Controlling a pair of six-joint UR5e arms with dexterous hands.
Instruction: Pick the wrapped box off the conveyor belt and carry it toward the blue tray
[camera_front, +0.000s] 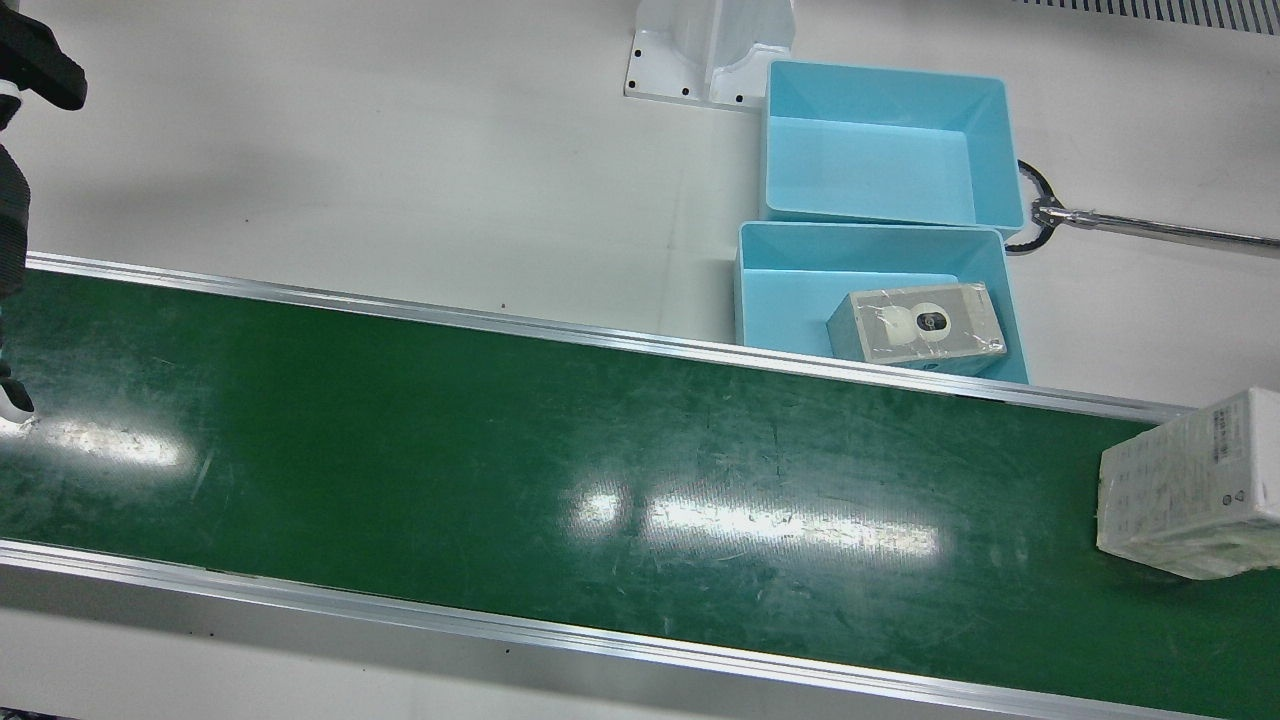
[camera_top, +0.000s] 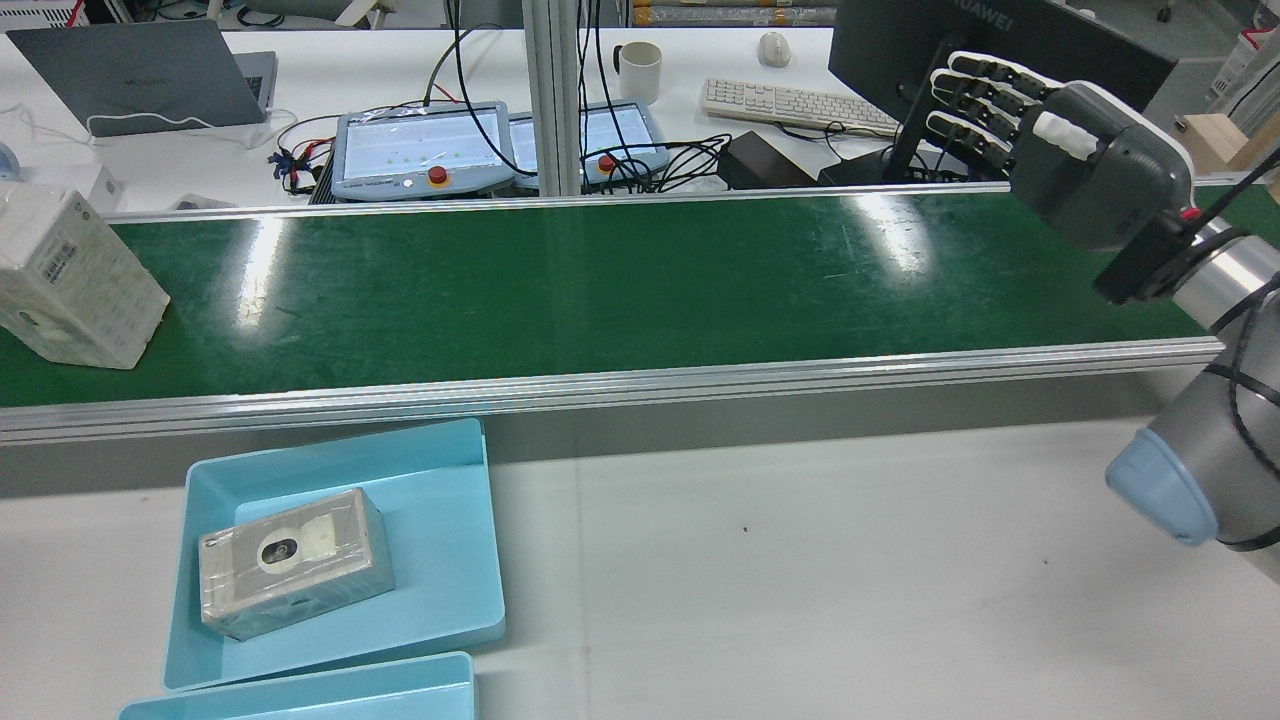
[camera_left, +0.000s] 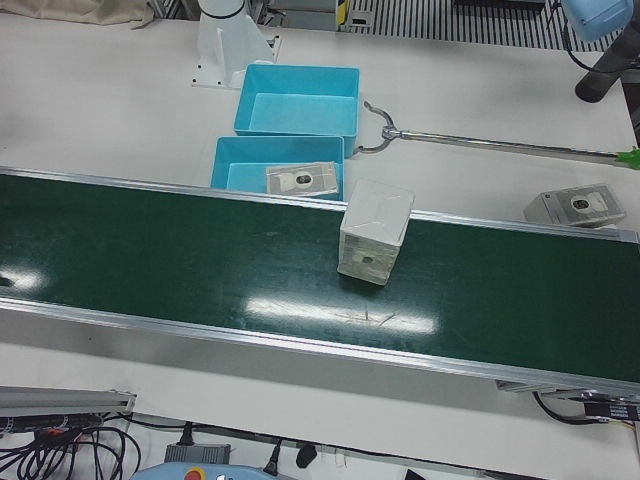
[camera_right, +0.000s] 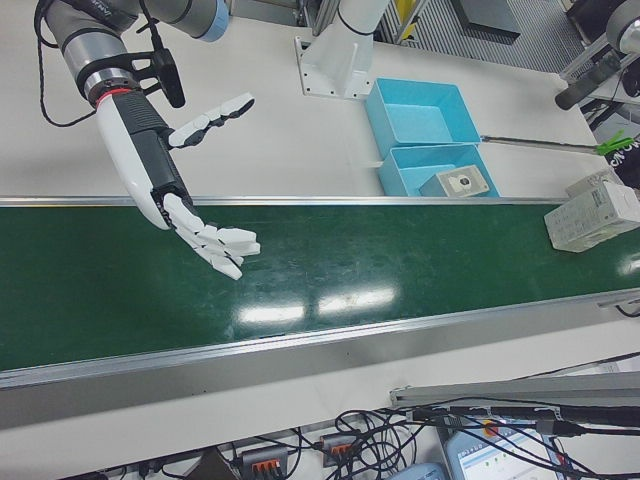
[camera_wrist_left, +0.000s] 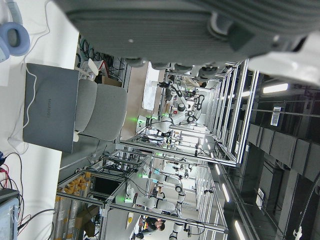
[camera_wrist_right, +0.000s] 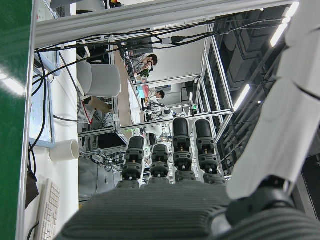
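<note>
Wrapped box (camera_top: 75, 280) is seen at 9 o'clock on the conveyor belt (camera_top: 620, 290), untouched. Right hand (camera_top: 1060, 140) is held released at 2 o'clock, likely awaiting it. Left hand is open.

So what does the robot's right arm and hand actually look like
The right hand has white segmented fingers on one face and dark grey backing with black fingers on the other. Its silver-grey arm carries a pale blue joint cap, a red wrist ring and black cables.
</note>
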